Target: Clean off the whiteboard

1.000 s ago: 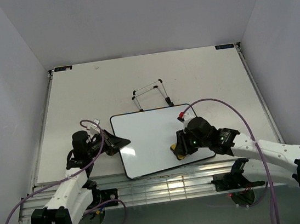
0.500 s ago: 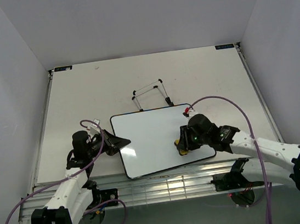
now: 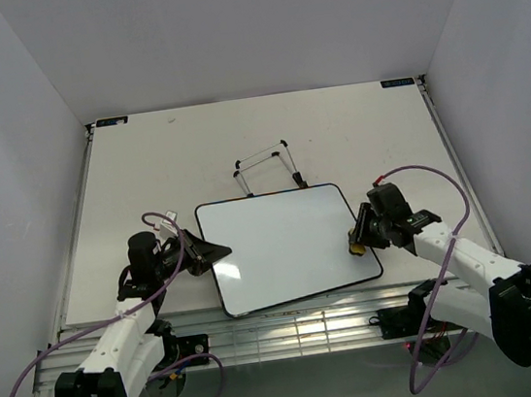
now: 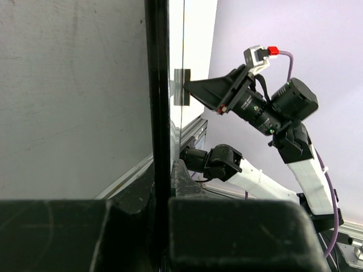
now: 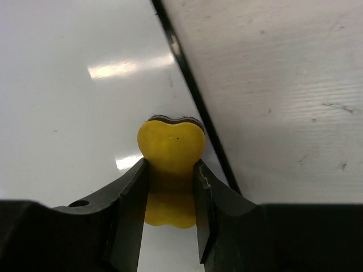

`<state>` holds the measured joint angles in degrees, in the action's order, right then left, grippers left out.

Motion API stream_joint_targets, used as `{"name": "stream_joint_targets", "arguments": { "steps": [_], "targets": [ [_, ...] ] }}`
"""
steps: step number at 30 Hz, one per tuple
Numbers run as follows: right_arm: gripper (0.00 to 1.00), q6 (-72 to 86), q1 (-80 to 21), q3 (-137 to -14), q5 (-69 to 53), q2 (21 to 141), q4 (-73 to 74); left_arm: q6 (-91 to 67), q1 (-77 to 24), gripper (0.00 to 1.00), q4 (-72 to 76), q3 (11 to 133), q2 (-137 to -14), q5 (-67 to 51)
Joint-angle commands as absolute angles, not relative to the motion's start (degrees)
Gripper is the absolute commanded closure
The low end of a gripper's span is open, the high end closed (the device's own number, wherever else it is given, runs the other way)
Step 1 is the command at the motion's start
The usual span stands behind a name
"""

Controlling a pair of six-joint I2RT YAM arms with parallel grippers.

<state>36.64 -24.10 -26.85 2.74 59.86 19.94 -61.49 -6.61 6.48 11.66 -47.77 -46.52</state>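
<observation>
The whiteboard [image 3: 286, 245] lies tilted on the table, its left edge raised, its white face blank, with a thin black rim. My left gripper [image 3: 216, 254] is shut on its left edge; in the left wrist view the rim [image 4: 157, 102] runs edge-on between the jaws. My right gripper [image 3: 357, 242] is shut on the small yellow eraser [image 3: 356, 247] at the board's right edge. In the right wrist view the eraser [image 5: 171, 148] sits squeezed between the fingers, resting on the glossy board [image 5: 74, 113] just inside the black rim [image 5: 193, 90].
A thin wire easel stand [image 3: 267, 166] lies on the table just behind the board. The metal rail [image 3: 292, 327] of the table's near edge runs in front of the board. White walls enclose the table on three sides.
My right gripper has slid the eraser to the right across the board, from its lower middle to its right edge. The left arm and the board have stayed put.
</observation>
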Motion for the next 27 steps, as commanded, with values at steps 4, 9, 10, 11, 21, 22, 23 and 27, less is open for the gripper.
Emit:
{"name": "stream_joint_targets", "arguments": {
  "steps": [4,9,10,11,21,22,23,27],
  "targets": [
    [0.82,32.96,-18.19,-24.17,3.96,62.05,27.77,-57.83,-6.77,1.00,8.09,13.62,-45.27,-42.54],
    [0.86,28.59,-18.28,-23.56,-8.37,63.71,24.97,-57.83,-6.68,1.00,8.35,13.10,-45.18,-42.89],
    [0.89,27.69,-18.54,-23.55,-10.53,63.98,24.26,-57.83,-6.77,1.00,8.44,13.01,-45.09,-42.80],
    [0.89,27.08,-19.15,-23.29,-12.29,63.90,22.52,-57.92,-6.77,1.00,8.52,12.92,-45.00,-42.80],
    [0.90,25.41,-34.35,-25.92,-20.30,64.58,12.40,-58.71,-7.12,1.00,8.61,12.22,-44.47,-42.80],
    [0.91,25.14,-35.67,-26.97,-20.74,65.73,12.04,-58.88,-7.29,1.00,8.61,12.04,-44.47,-42.72],
    [0.91,24.70,-38.21,-28.98,-21.35,66.79,11.52,-59.06,-7.47,1.00,8.53,11.78,-44.39,-42.71],
    [0.91,24.35,-39.64,-32.43,-16.90,71.44,11.24,-59.24,-7.65,1.00,8.35,11.34,-44.03,-42.63]
  ]
}}
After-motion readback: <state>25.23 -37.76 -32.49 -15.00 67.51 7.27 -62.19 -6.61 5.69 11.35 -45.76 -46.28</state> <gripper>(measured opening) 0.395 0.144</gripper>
